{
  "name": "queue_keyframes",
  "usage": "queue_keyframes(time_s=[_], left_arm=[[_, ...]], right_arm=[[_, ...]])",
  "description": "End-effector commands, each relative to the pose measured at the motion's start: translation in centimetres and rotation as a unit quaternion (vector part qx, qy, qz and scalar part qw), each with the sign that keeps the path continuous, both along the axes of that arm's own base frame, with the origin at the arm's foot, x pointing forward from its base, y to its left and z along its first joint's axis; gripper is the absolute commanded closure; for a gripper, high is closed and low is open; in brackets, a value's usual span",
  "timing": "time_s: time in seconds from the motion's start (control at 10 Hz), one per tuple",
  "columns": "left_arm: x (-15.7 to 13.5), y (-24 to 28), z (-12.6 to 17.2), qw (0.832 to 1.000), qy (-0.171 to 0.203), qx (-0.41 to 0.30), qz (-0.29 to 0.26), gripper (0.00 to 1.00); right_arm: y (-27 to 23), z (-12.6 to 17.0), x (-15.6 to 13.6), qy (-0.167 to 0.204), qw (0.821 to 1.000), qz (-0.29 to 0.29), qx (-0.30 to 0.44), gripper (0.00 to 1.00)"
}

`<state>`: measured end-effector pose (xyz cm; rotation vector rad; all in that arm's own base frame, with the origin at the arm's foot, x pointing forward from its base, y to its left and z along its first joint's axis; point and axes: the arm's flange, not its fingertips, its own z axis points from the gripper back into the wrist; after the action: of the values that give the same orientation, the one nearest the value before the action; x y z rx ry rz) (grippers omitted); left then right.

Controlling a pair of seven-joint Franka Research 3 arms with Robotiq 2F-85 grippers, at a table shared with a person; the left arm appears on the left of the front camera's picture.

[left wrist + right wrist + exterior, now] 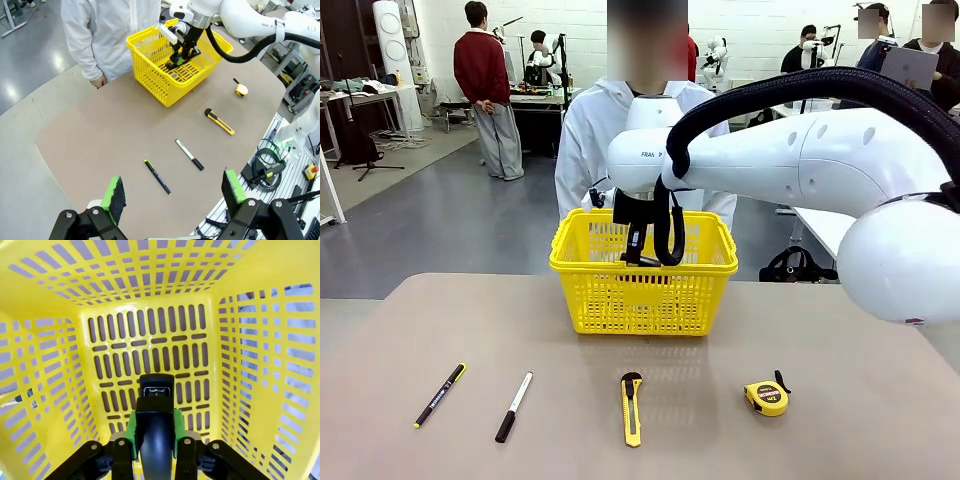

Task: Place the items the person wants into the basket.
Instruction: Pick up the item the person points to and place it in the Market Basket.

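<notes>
The yellow lattice basket [570,262] stands at the table's far side, in front of the person [595,140] in the white jacket. My right gripper [638,255] hangs inside the basket's top, shut on a black object with a metal clip [156,390]; the basket's floor [150,345] lies below it. On the near table lie the yellow tape measure [766,397] at the right and the black-and-white marker [514,406] at the left. My left gripper [174,192] is open, high above the table's near edge and holding nothing.
A black pen with yellow ends [440,395] lies left of the marker. A yellow utility knife [632,407] lies between the marker and the tape measure. The person's hand [99,81] rests at the table's far edge beside the basket [150,75].
</notes>
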<state>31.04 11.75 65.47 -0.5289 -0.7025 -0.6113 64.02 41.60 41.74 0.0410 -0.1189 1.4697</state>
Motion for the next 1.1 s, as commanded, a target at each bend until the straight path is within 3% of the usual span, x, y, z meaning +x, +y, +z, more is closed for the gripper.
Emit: queue_keyframes(time_s=[0.0,0.1,0.3,0.8,1.0], left_arm=[[0.0,0.1,0.1,1.000,-0.002,-0.003,-0.007,0.00],[0.0,0.1,0.1,1.000,-0.002,-0.003,-0.007,0.00],[0.0,0.1,0.1,1.000,-0.002,-0.003,-0.007,0.00],[0.0,0.1,0.1,1.000,-0.002,-0.003,-0.007,0.00],[0.0,0.1,0.1,1.000,-0.002,-0.003,-0.007,0.00]], right_arm=[[0.7,1.2,1.4,0.002,1.000,0.013,-0.010,0.68],[0.6,1.1,1.4,0.009,1.000,0.015,-0.011,0.15],[0.6,1.1,1.4,0.015,1.000,0.016,-0.010,0.00],[0.6,1.3,1.4,0.019,1.000,0.020,-0.010,0.00],[-0.1,3.2,0.4,0.019,1.000,0.008,-0.016,0.00]])
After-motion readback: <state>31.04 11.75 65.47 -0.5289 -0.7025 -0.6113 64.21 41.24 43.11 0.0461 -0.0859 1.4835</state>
